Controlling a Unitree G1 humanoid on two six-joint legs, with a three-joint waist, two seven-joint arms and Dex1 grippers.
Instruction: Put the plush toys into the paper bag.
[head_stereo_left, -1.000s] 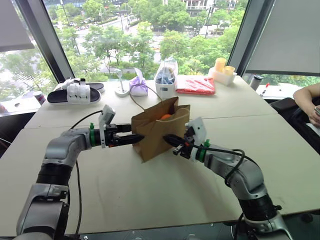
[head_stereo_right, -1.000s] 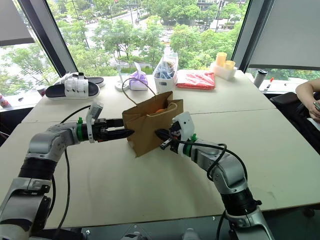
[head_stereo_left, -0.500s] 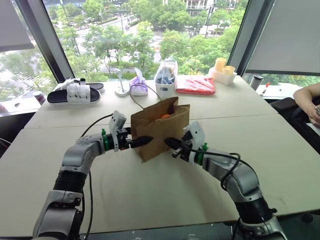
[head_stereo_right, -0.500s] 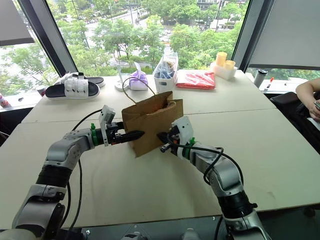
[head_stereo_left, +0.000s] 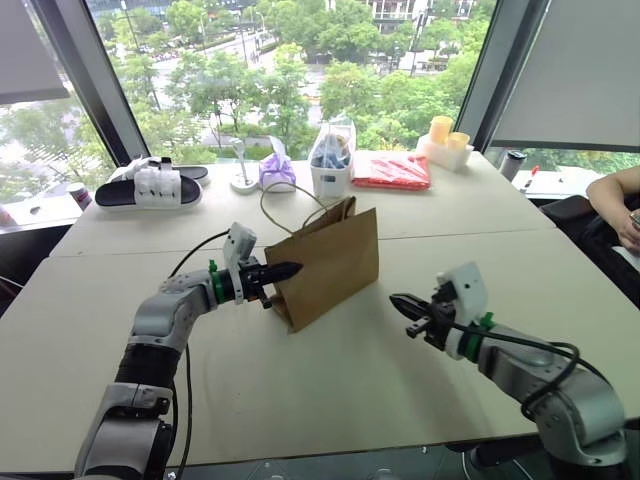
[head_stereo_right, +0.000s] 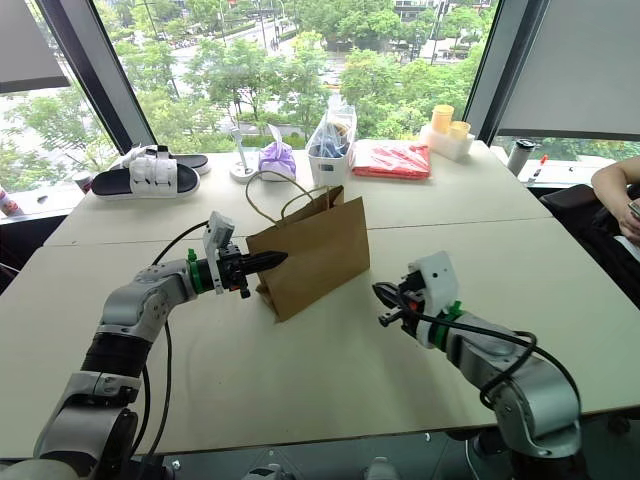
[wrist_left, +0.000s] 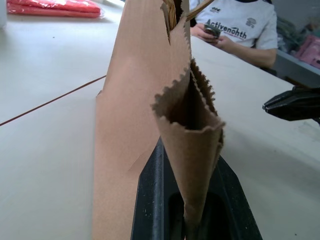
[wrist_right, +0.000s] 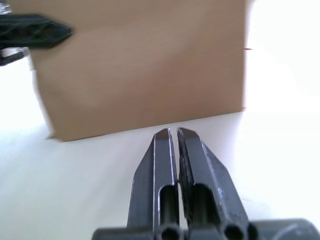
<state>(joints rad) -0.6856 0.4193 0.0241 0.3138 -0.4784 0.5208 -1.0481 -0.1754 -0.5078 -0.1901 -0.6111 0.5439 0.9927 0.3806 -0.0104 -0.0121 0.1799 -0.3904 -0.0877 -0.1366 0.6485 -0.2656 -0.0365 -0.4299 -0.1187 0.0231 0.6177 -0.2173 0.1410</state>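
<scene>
The brown paper bag (head_stereo_left: 330, 262) stands upright mid-table, its mouth pressed flat and its cord handles looping above the rim. Its folded left edge (wrist_left: 187, 125) is pinched by my left gripper (head_stereo_left: 290, 269), which is shut on it, with a black finger (wrist_left: 152, 200) on either side of the paper. The plush toys are hidden from view. My right gripper (head_stereo_left: 397, 300) hangs shut and empty to the right of the bag, clear of it and pointing at its side (wrist_right: 140, 65).
Along the far table edge lie a black-and-white slipper (head_stereo_left: 150, 185), a purple pouch (head_stereo_left: 277, 172), a white tub with a plastic bag (head_stereo_left: 331, 160), a red packet (head_stereo_left: 392, 170) and yellow cups (head_stereo_left: 445, 135). A person's arm (head_stereo_left: 615, 195) rests at the right.
My right gripper has drawn back from the bag's side, out to the right. My left gripper has shut on the bag's left edge. The mouth has flattened, hiding the orange toy.
</scene>
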